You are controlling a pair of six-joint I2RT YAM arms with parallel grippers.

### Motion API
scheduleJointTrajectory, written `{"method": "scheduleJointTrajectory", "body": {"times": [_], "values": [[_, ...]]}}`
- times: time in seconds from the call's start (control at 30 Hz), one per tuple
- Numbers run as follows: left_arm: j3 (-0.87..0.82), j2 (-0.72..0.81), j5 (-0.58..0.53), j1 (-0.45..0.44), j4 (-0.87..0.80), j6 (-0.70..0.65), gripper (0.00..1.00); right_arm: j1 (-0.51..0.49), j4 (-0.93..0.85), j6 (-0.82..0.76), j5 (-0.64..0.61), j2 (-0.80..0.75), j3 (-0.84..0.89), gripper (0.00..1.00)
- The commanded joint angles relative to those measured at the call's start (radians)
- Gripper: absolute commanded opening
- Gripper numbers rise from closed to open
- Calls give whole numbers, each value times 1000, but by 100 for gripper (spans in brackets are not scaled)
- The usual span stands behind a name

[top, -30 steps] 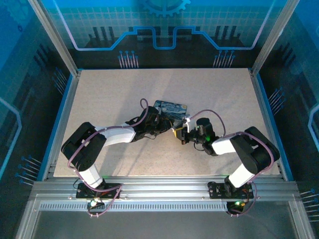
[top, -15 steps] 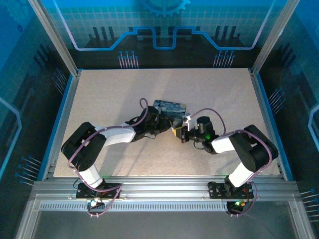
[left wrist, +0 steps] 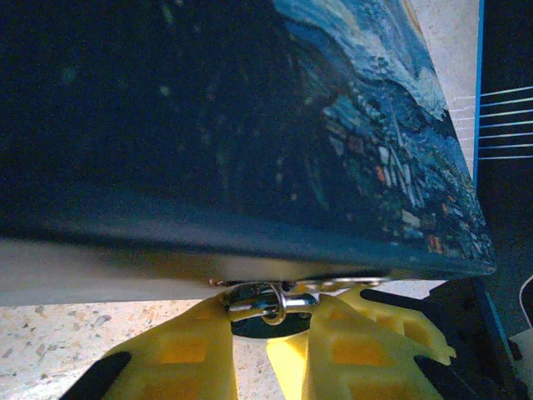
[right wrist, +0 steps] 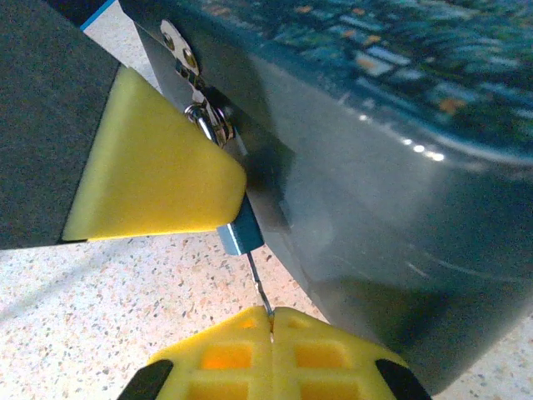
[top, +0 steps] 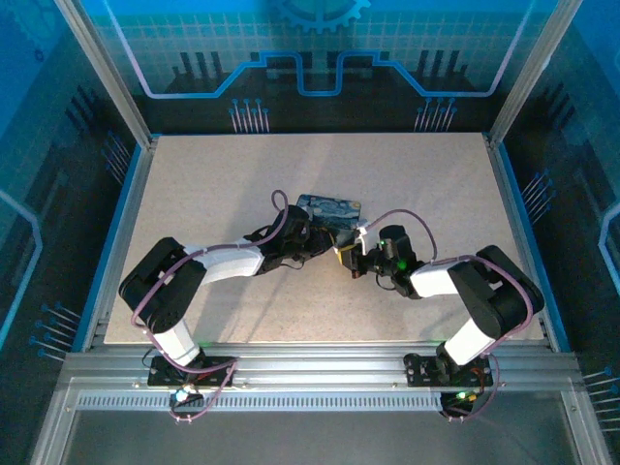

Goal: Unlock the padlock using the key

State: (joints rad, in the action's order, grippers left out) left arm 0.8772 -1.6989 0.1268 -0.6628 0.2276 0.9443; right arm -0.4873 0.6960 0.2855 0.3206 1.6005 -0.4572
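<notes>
Step in hand: key into lock, by the look of it at most partly in and not yet turned.

- Padlock (right wrist: 240, 233) hangs by its silver shackle (left wrist: 266, 302) from the hasp (right wrist: 179, 46) on the front wall of the blue painted tin (right wrist: 391, 158), just above the bench (right wrist: 108, 325).
- Left claw (left wrist: 268, 333) pinches the padlock body between its 2 yellow pads; only the bluish lower end pokes out.
- Right claw (right wrist: 271, 321) is pressed together on the key (right wrist: 258, 283), a thin grey sliver running up to the padlock's lower end.

Next move, as I judge it: push the key further in along its axis while the left claw holds the body firm. The key is thin, so side load may bend it or slip it out.
</notes>
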Motion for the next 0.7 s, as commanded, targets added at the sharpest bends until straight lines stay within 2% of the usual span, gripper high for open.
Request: {"method": "scheduleJointTrajectory", "body": {"times": [0.0, 0.3, 0.67], "values": [[32, -5, 90, -23, -27, 6, 14, -23, 89, -32, -14, -22, -53, 0], [23, -19, 86, -24, -10, 6, 14, -13, 151, 53, 73, -14, -65, 0], [20, -27, 91, -24, -5, 10, 14, -9, 188, 84, 84, -16, -95, 0]]}}
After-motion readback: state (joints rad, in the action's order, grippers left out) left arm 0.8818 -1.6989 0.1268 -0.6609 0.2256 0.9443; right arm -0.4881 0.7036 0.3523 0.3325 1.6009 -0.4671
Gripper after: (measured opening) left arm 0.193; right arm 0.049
